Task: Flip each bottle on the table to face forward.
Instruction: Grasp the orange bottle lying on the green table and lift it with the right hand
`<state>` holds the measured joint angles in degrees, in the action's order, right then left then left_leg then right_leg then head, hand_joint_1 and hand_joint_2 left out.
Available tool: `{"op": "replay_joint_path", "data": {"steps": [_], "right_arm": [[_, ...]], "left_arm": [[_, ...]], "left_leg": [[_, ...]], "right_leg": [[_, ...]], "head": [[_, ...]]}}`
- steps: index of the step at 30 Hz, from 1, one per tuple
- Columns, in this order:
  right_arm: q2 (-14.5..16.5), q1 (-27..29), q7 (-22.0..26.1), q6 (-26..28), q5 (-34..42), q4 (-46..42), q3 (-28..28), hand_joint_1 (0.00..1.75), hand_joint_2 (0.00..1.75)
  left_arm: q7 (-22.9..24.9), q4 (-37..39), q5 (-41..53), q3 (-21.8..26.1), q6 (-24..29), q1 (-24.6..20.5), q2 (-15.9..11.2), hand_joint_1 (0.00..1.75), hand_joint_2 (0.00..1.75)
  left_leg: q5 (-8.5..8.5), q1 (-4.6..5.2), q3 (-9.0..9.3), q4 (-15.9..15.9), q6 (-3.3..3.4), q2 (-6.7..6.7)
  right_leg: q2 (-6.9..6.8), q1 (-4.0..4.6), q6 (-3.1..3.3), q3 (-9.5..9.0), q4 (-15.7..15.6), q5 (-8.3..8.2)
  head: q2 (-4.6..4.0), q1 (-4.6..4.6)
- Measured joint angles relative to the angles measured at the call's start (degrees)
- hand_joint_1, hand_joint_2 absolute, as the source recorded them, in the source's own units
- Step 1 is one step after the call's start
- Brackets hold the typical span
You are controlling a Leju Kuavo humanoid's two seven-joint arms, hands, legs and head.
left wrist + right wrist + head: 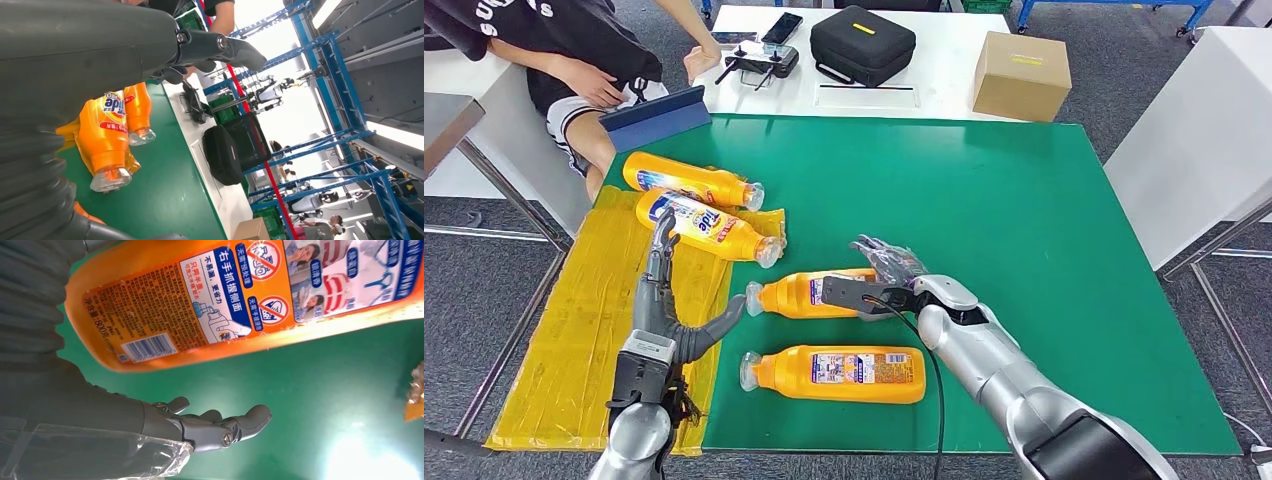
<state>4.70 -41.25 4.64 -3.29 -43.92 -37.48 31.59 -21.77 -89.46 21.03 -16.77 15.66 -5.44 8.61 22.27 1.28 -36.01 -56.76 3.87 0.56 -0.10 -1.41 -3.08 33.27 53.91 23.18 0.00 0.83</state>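
Note:
Four orange detergent bottles lie on the green table [1044, 250]. At the far left, one [689, 180] lies behind another with its Tide front label up [709, 225]; both show in the left wrist view [137, 107] [107, 135]. The middle bottle [804, 296] and the nearest bottle [839, 372] show their back labels. My right hand [882, 282] is at the middle bottle's base end, the wrist camera's bracket over it and fingers spread behind. In the right wrist view, green table shows between that bottle [240, 295] and the hand [200, 427]. My left hand [669, 305] [150, 45] stands open by the middle bottle's cap.
A yellow mat [594, 330] covers the table's left edge. A person [574, 50] sits at the far left beside a blue tablet [656, 117]. Behind, a white table holds a controller [759, 62], a black case [862, 45] and a cardboard box [1021, 75].

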Motion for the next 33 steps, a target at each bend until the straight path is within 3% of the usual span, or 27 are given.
{"op": "replay_joint_path", "data": {"steps": [6,21,22,25,26,28,33], "right_arm": [[0.04,-0.13,-2.58,0.32,-0.78,1.28,2.04,0.0,1.75],[-0.04,-0.57,-3.56,2.41,-1.81,4.91,5.38,0.01,1.75],[-0.04,-0.56,-3.56,2.58,-1.89,5.08,5.55,0.21,1.75],[-0.06,-0.55,-3.59,3.21,-2.01,5.46,5.93,1.39,1.75],[-0.07,-0.53,-3.6,3.49,-2.01,5.57,6.0,1.62,1.75],[-0.08,-0.4,-3.56,4.14,-1.97,5.76,6.05,1.74,1.75],[-0.11,0.04,-2.88,5.98,-1.35,5.92,6.06,1.75,1.75]], "left_arm": [[0.33,0.0,0.0,0.01,-0.12,-0.63,0.0,0.0,1.75],[-0.32,0.42,-0.66,-0.08,0.21,-0.86,-0.01,0.0,1.75],[-0.34,0.42,-0.67,-0.08,0.24,-0.86,-0.01,0.0,1.75],[-0.37,0.42,-0.68,-0.08,0.28,-0.85,0.0,0.0,1.75],[-0.37,0.42,-0.68,-0.08,0.28,-0.86,0.0,0.0,1.75],[-0.37,0.42,-0.69,-0.08,0.27,-0.86,0.0,0.0,1.75],[-0.45,0.44,-0.79,-0.05,0.16,-0.87,-0.01,0.0,1.75]], "left_leg": [[0.0,0.0,0.0,0.0,0.0,0.0],[0.01,0.0,0.02,0.0,-0.01,-0.04],[0.01,-0.01,0.03,0.0,-0.01,-0.04],[0.0,-0.01,0.05,0.0,0.0,-0.04],[0.0,-0.01,0.06,0.0,0.0,-0.03],[0.0,-0.01,0.08,0.0,0.0,-0.03],[0.01,-0.01,0.12,0.0,0.0,-0.03]], "right_leg": [[0.0,0.0,0.0,-0.01,0.0,0.0],[0.01,0.0,0.01,0.02,-0.01,0.01],[0.01,0.01,0.01,0.01,-0.01,0.01],[0.01,0.01,0.01,0.0,-0.01,0.01],[0.01,0.0,0.01,0.0,-0.01,0.01],[0.01,0.0,0.01,-0.02,-0.01,0.01],[0.02,0.0,0.01,-0.08,-0.01,0.01]], "head": [[0.0,0.01],[0.0,0.01],[0.0,0.01],[0.0,0.0],[0.0,0.01],[0.0,0.02],[0.0,0.01]]}}
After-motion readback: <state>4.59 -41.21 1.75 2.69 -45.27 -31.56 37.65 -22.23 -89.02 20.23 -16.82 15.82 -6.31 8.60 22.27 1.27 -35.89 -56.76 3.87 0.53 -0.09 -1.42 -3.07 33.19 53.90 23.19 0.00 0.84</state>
